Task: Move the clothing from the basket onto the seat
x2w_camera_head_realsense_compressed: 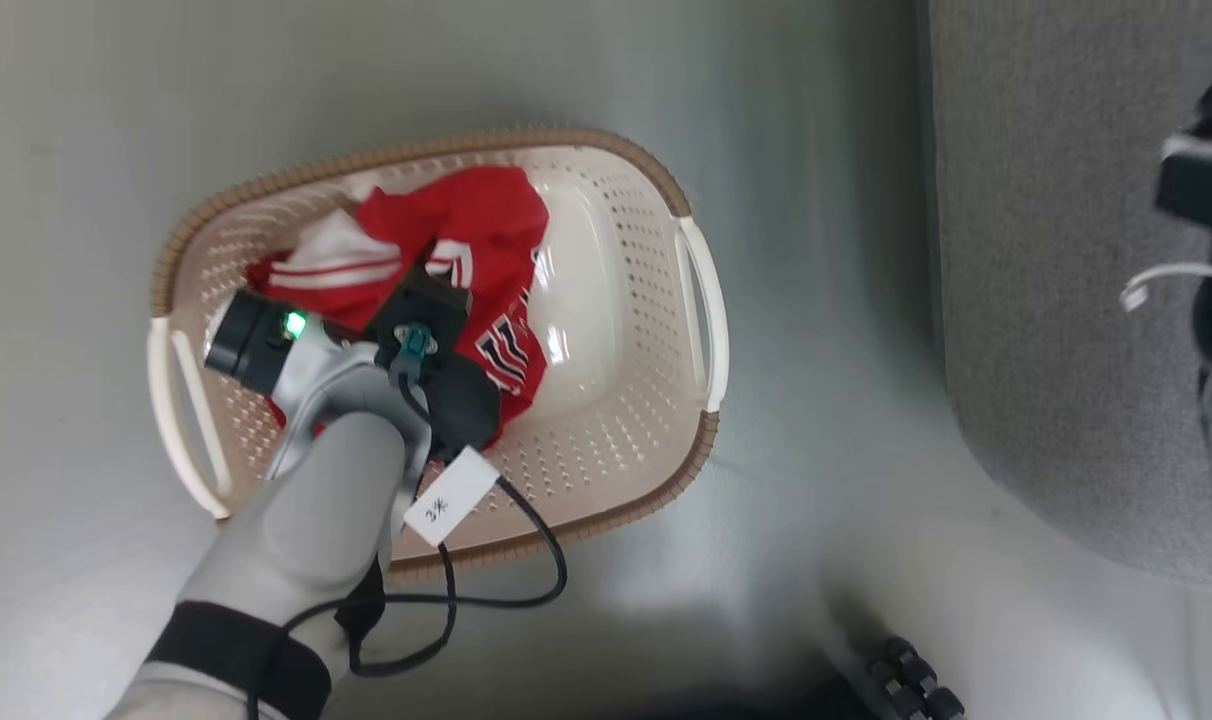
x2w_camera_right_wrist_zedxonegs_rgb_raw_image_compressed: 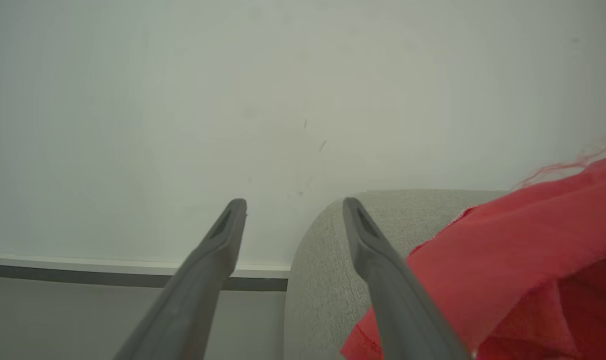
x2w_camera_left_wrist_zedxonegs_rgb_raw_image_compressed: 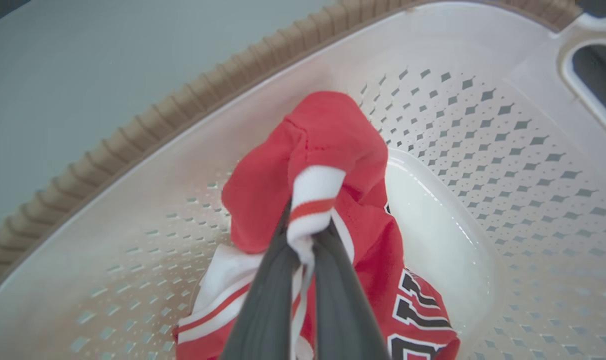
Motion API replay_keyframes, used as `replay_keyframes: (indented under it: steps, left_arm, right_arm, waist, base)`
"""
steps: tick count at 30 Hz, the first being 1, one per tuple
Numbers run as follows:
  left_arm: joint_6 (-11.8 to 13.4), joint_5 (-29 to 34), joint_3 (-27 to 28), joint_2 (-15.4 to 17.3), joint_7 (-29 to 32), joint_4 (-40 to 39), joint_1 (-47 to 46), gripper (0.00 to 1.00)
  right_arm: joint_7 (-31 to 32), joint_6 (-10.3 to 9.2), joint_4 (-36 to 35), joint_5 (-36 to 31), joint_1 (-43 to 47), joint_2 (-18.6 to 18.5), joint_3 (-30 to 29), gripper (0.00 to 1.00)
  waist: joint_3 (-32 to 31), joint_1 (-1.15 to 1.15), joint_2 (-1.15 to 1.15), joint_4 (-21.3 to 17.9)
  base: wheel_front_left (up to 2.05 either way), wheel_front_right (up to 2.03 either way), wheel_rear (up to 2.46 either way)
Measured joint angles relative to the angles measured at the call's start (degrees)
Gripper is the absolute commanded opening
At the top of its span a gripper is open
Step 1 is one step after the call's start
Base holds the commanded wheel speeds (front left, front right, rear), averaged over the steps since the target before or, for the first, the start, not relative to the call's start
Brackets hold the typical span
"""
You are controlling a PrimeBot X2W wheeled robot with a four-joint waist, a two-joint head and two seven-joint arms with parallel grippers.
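Observation:
The cream basket with its brown rim stands on the floor left of centre. In it lies a red piece of clothing with white stripes and dark lettering. My left arm reaches down into the basket. In the left wrist view my left gripper is shut on a white-and-red trim fold of that garment, above the basket's perforated wall. The grey seat fills the right side. My right gripper is open and empty by the seat's rounded edge, where a plain red garment lies.
A black cable with a white tag loops from my left forearm over the basket's near rim. Dark parts of my right arm hang over the seat at the right edge. Small dark wheels show at the bottom. A pale wall with a skirting board stands behind the seat.

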Motion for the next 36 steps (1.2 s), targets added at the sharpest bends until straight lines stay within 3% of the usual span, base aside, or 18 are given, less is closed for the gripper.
replay_keyframes:
  steps: [15, 36]
  left_arm:
    - [-5.08, -7.51, 0.08, -0.15, -0.31, -11.54, 2.89, 0.00]
    - [-8.37, -8.23, 2.30, 0.87, -0.31, -21.02, 1.79, 0.00]
  right_arm:
    - [-0.42, 1.01, 8.54, 0.00, 5.80, 0.59, 0.48, 1.00]
    - [-0.42, 2.76, 16.44, 0.02, 12.19, 5.35, 4.13, 1.00]
  waist:
    - [-11.02, 0.00, 0.00, 3.56]
    - [-26.99, -0.01, -0.01, 6.00]
  base:
    - [0.00, 0.00, 0.00]
    - [0.00, 0.00, 0.00]
